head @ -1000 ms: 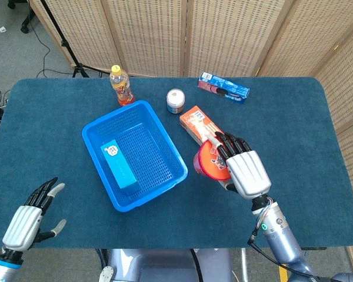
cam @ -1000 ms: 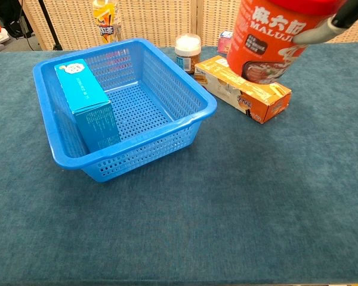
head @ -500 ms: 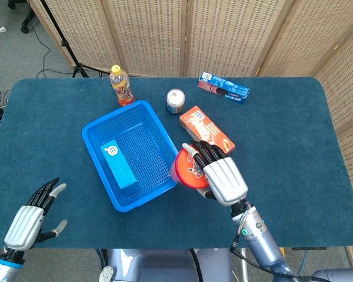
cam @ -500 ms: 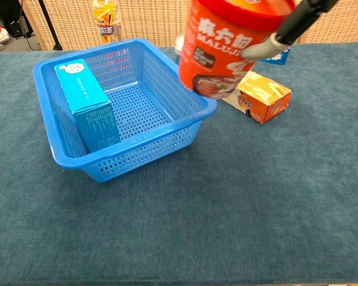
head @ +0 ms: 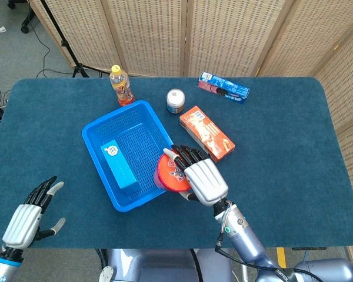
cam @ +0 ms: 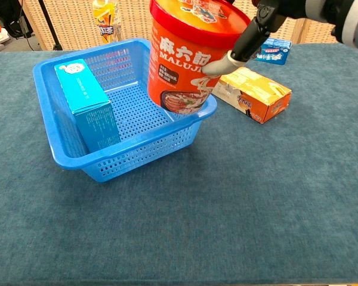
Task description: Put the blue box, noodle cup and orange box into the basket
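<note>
My right hand (head: 199, 176) grips the red noodle cup (cam: 188, 65) from its right side and holds it over the right rim of the blue basket (head: 100, 129). The cup (head: 169, 174) hangs above the basket's right wall (cam: 191, 122), partly inside. The blue box (head: 118, 164) lies inside the basket along its left side; the chest view shows this box (cam: 86, 101) leaning against the left wall. The orange box (head: 206, 133) lies on the table right of the basket, seen in the chest view as the orange box (cam: 256, 95). My left hand (head: 30, 214) hovers with fingers spread at the table's near left edge, holding nothing.
A drink bottle (head: 122, 86) stands behind the basket. A small jar (head: 175, 100) sits between the basket and the orange box. A blue snack packet (head: 223, 88) lies at the back right. Folding screens stand beyond the table's far edge.
My right hand has carried the noodle cup leftward from above the orange box to over the basket's right rim. The left hand has stayed where it was.
</note>
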Tool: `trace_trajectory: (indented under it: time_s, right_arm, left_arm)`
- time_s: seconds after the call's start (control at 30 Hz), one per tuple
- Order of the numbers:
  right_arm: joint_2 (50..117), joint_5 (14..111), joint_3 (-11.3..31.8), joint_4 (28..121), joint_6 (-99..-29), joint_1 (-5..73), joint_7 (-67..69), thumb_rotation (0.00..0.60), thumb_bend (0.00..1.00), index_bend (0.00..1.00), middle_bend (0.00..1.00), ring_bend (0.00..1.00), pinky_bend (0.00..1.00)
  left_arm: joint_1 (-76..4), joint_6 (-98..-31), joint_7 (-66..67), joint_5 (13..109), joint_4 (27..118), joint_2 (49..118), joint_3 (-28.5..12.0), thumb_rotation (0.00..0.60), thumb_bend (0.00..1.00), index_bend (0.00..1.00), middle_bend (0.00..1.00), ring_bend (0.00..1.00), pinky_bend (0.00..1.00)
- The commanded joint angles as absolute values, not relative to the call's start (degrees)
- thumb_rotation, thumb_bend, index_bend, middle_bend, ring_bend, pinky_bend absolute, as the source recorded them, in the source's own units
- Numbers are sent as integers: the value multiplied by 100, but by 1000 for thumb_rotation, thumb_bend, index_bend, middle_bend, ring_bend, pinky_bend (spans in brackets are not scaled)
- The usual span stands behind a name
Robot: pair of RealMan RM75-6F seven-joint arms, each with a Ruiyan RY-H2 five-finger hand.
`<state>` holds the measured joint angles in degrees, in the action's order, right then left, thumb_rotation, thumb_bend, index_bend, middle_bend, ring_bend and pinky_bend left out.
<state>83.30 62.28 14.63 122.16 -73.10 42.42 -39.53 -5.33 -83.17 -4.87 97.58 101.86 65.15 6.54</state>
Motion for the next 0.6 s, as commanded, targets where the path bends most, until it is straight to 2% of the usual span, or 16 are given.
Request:
trace_trajectory:
  time_s: [0.03,0.33,0.6]
  right_arm:
    - [8352,6295,1494,12176,-7344,4243,-3852,600,260,283,25,16,171]
    - [8378,6621,1436,11983,-7387,4225,-3684,600,234,235,0,0,169]
    - [8350,6673,1390,11968,-7402,4192,-3691,600,234,235,0,0,169]
  left_arm:
    - [-534,-8311,-483,9752,10181,6520,651,600,299,76,0,4,127]
    - [-543,-8286,-444,9727,10176,6548,638,600,299,76,0,3,127]
    - [-543,-8289,-441,9730,10184,6551,637,600,299,76,0,4,127]
